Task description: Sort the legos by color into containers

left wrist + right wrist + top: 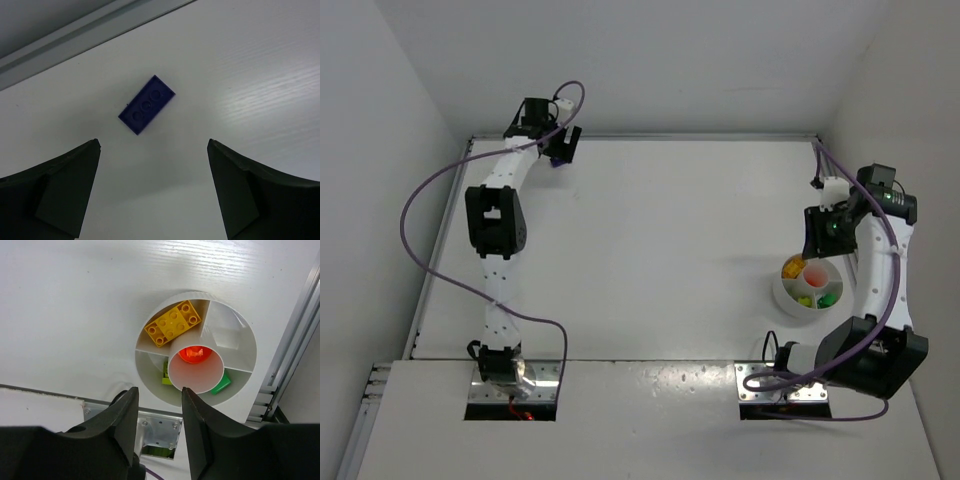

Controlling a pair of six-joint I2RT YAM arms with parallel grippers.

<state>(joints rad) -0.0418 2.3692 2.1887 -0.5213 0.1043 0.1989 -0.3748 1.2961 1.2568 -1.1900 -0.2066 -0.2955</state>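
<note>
A dark blue lego (pixel 147 105) lies flat on the white table near the back rail. My left gripper (pixel 152 145) hovers just short of it, open, with nothing between its fingers. From above, the left gripper (pixel 563 148) is at the far left corner with the blue lego (pixel 557 162) under it. The round white dish (pixel 227 330) holds a yellow lego (pixel 173 322), a red-orange lego (pixel 195 354) in its middle cup and green legos (pixel 220 384) in side sections. My right gripper (pixel 159 390) hangs above the dish's far rim, open and empty. Seen from above, the dish (pixel 782 300) sits at the right.
An aluminium rail (pixel 75 35) runs along the table's back edge, and another rail (pixel 295 340) borders the right side next to the dish. White walls close in the table on three sides. Purple cables loop beside both arms. Metal base plates (pixel 785 385) sit at the near edge.
</note>
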